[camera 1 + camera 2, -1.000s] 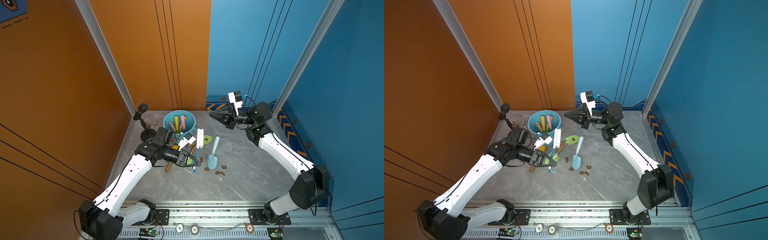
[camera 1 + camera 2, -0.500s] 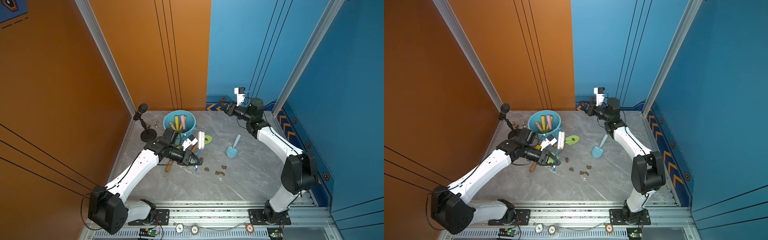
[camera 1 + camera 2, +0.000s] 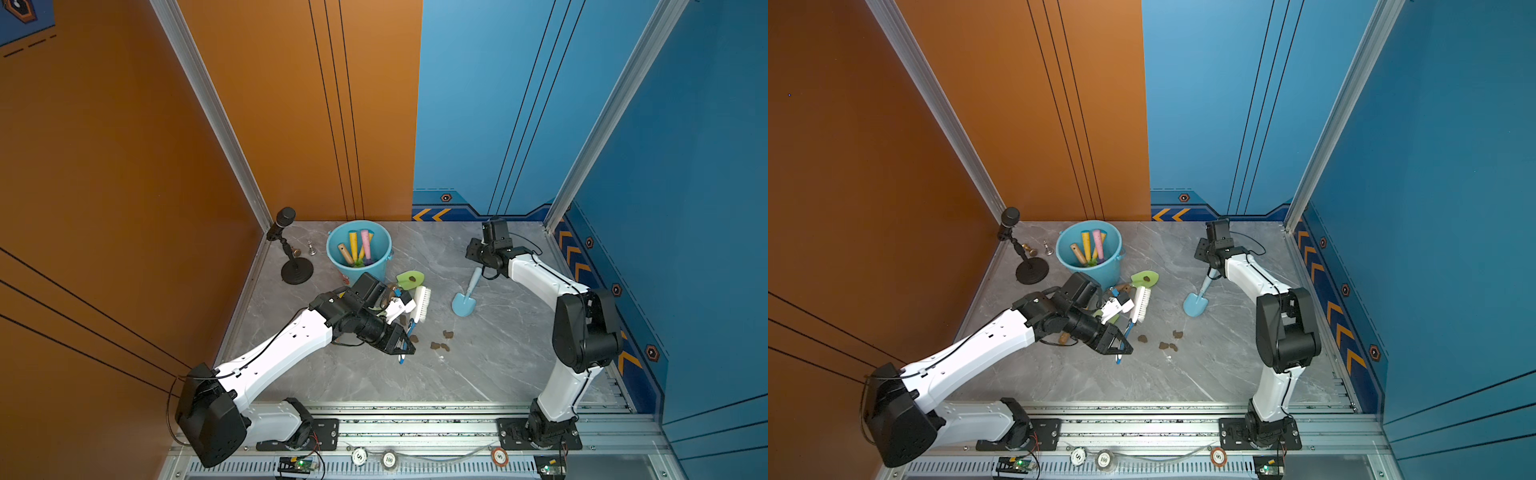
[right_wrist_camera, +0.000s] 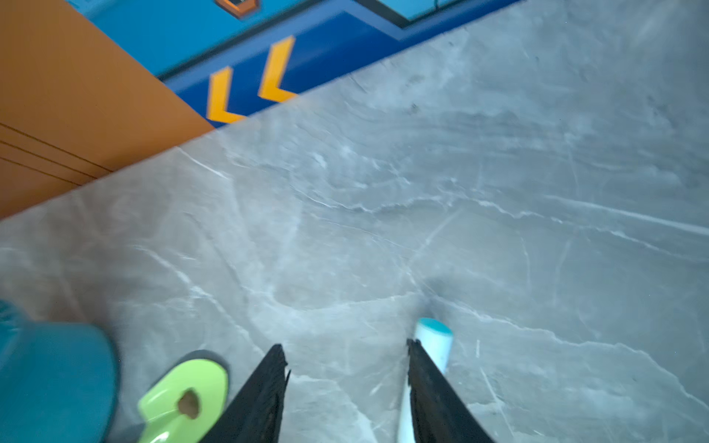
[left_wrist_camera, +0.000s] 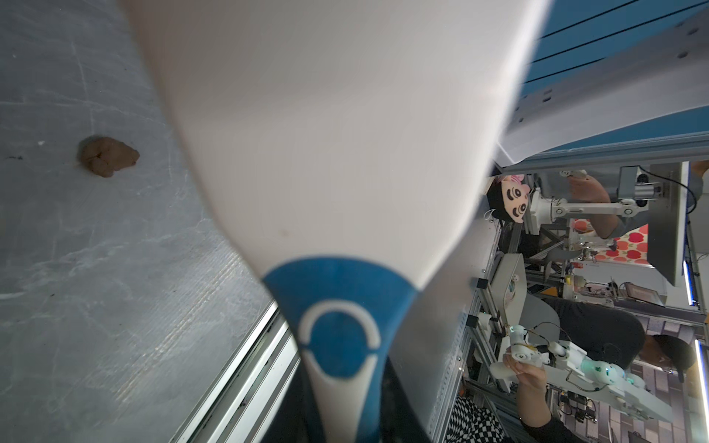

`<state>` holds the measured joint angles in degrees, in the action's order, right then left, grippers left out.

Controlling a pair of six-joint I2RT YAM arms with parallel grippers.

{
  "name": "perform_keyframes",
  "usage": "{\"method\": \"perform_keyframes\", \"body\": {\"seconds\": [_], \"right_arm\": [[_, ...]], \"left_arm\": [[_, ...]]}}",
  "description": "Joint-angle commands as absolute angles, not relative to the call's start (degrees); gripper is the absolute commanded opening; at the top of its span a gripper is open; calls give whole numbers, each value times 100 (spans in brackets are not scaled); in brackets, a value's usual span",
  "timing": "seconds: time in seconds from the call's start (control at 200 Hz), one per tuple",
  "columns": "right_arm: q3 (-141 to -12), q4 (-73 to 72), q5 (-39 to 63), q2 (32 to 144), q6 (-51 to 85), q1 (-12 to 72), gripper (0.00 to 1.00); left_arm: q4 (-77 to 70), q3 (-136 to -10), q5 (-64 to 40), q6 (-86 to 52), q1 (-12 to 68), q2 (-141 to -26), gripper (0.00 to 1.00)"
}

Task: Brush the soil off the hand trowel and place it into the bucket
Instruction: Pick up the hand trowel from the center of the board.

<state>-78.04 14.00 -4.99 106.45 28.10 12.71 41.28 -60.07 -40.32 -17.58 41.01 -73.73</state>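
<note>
On the front rail: a round chip [image 3: 388, 459] reads "100".
Bucket mark: the light-blue bucket [image 3: 357, 272] stands at the back of the table [image 3: 498, 365], with an orange-red mark low on its wall. No writing on the mark can be made out.
Brush markings: the brush [image 5: 337, 153] has a white back and a blue band with a white ring motif, but no words.
Change since a second ago: the blue trowel [image 3: 465, 297] lay beside the soil lumps near the brush. It now lies apart from them, over toward the right arm. That arm was raised with its jaws together and is now folded low at the back of the table.
Left hand [image 3: 405, 348]: nearly closed, clamped on the brush handle, with the bristle head angled up toward the bucket.
Right hand [image 4: 345, 349]: jaws parted with only bare table between them, gripping nothing. The blue trowel's handle tip lies just outside one finger [image 4: 426, 383].
Green trowel [image 3: 409, 279]: flat on the table just beside the bucket, with one brown lump on its blade.
Soil [image 3: 439, 346]: loose lumps on the table in front of the brush.
</note>
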Motion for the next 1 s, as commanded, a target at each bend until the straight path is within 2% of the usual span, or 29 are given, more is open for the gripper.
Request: {"method": "perform_keyframes", "body": {"seconds": [0.0, 0.421, 0.591, 0.676, 0.886, 0.996], "right_arm": [[-7784, 2005, -1149, 10879, 2774, 1369, 53], [-7728, 1914, -1074, 11625, 3088, 1342, 58], [-7721, 1745, -1032, 11787, 3081, 1307, 55], [-7769, 1745, -1020, 11847, 3050, 1310, 49], [-7702, 1642, -875, 11710, 3022, 1274, 20], [-7536, 1351, -470, 11267, 2847, 1265, 11]], "left_arm": [[4047, -6065, -3625, -1684, 4244, -7436, 0], [4050, -6062, -3269, -1699, 4576, -7548, 0], [4051, -6056, -3184, -1697, 4653, -7557, 0], [4044, -6047, -3131, -1697, 4680, -7578, 0], [4050, -5960, -2973, -1740, 4711, -7513, 0], [4098, -5950, -2962, -1764, 4665, -7466, 0]]}}
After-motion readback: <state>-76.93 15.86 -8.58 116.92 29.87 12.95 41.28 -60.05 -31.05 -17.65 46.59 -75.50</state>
